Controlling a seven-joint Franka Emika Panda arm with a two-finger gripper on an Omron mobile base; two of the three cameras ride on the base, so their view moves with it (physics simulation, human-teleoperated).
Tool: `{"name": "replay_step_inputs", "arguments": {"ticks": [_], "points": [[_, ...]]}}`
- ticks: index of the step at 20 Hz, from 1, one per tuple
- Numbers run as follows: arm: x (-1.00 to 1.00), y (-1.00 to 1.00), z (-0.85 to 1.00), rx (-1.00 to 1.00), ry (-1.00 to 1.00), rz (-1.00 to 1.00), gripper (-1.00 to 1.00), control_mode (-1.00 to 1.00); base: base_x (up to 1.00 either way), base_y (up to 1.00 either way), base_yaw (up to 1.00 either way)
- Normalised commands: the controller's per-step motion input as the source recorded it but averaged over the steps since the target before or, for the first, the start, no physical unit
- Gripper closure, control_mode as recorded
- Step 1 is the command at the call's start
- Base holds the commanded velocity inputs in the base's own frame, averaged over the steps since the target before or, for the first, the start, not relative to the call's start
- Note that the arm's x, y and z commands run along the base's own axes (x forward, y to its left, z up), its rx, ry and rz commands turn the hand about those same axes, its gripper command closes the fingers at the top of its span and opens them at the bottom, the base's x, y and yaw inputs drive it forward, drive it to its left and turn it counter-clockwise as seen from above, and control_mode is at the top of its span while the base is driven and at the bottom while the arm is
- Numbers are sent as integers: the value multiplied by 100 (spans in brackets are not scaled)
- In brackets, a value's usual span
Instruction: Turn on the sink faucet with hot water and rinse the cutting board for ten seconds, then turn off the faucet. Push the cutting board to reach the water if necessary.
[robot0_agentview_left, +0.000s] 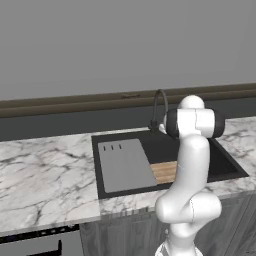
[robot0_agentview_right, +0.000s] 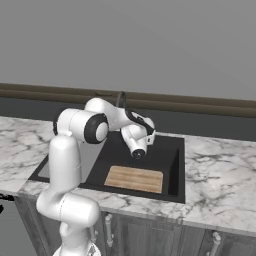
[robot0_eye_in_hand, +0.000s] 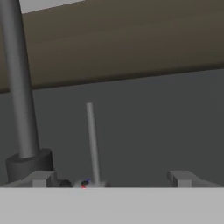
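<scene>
Your gripper (robot0_eye_in_hand: 111, 178) sits fingers spread at the sink faucet (robot0_eye_in_hand: 19, 87), whose thin handle (robot0_eye_in_hand: 92, 142) stands upright between them. You'll find the cutting board (robot0_agentview_right: 134, 179) flat in the sink (robot0_agentview_right: 172, 170), long axis along its front wall, beside the grey slab (robot0_agentview_left: 125, 165).

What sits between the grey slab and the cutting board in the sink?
Nothing sits between them. In the right base view the cutting board lies apart from the grey slab, lower down on the floor of the sink, with a gap visible.
</scene>
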Motion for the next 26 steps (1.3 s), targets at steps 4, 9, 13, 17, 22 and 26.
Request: {"name": "replay_step_inputs", "arguments": {"ticks": [4, 9, 13, 17, 22, 26], "points": [[8, 3, 0, 0, 0, -4, -100, -100, 0, 0, 0], [10, 0, 0, 0, 0, 0, -100, -100, 0, 0, 0], [10, 0, 0, 0, 0, 0, -100, -100, 0, 0, 0], [15, 0, 0, 0, 0, 0, -100, -100, 0, 0, 0], [12, 0, 0, 0, 0, 0, -100, -100, 0, 0, 0], [3, 0, 0, 0, 0, 0, -100, -100, 0, 0, 0]]}}
